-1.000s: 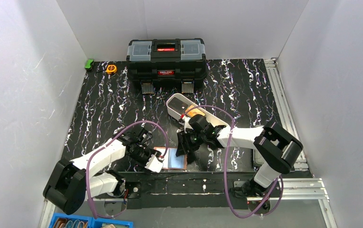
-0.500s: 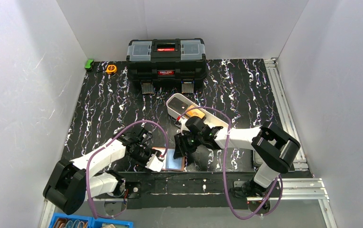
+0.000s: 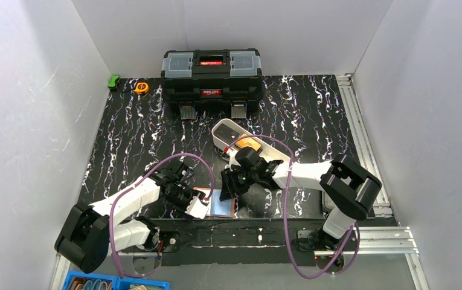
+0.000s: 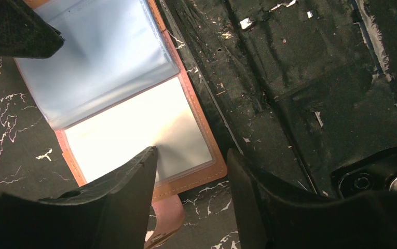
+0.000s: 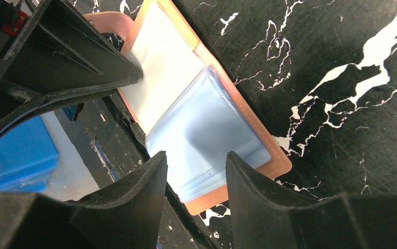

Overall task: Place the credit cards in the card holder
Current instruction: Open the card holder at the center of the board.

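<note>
The card holder point(image 3: 221, 205) lies open and flat at the middle of the desk's near edge. Its tan-pink rim frames clear plastic sleeves point(image 4: 97, 57) that look blue-grey on one half and white on the other, and its snap tab point(image 4: 166, 218) sticks out. The left gripper point(image 3: 199, 207) sits at the holder's left end with its fingers apart and nothing between them. The right gripper point(image 3: 228, 188) hangs over the far right part, also spread and empty, and hides that corner from above. Behind it is a white oval tray point(image 3: 223, 130) holding a yellow-orange credit card point(image 3: 249, 144), well apart from the holder. A black toolbox point(image 3: 211, 75) stands at the far edge, with a yellow tape measure point(image 3: 141, 87) and a green object point(image 3: 114, 81) toward the far-left corner.
</note>
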Motion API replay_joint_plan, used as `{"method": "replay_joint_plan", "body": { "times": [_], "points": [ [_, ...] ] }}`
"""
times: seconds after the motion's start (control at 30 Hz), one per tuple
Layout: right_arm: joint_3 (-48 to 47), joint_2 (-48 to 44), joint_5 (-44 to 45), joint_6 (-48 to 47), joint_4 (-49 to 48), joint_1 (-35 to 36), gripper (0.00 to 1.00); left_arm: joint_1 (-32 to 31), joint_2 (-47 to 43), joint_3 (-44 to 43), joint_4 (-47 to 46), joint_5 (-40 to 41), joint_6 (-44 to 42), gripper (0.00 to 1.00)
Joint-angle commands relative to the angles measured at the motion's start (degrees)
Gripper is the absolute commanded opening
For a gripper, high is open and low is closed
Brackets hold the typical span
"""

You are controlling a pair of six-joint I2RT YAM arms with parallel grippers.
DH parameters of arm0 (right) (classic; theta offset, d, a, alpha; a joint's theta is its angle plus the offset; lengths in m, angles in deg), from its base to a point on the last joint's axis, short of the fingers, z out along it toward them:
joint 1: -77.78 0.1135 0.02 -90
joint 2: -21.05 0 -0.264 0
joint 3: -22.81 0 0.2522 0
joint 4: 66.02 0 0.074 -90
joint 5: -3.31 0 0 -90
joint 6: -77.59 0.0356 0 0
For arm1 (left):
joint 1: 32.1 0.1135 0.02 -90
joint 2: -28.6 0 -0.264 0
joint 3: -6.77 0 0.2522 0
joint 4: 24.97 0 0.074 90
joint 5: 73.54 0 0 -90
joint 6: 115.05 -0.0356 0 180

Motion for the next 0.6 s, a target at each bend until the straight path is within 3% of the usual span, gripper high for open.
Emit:
{"method": "replay_joint_plan", "body": {
  "times": [0.0,0.57],
  "points": [
    [-2.0,2.0,-1.6,0.1,-2.8,0.5,0.52,-0.2,-0.7,0.9,0.8,-0.2,-1.2,0.50],
    [-8.4,7.9,-6.8,0.1,-4.3,0.9,0.51,-0.2,0.3,0.3,0.6,-0.3,-1.6,0.49]
  ]
}}
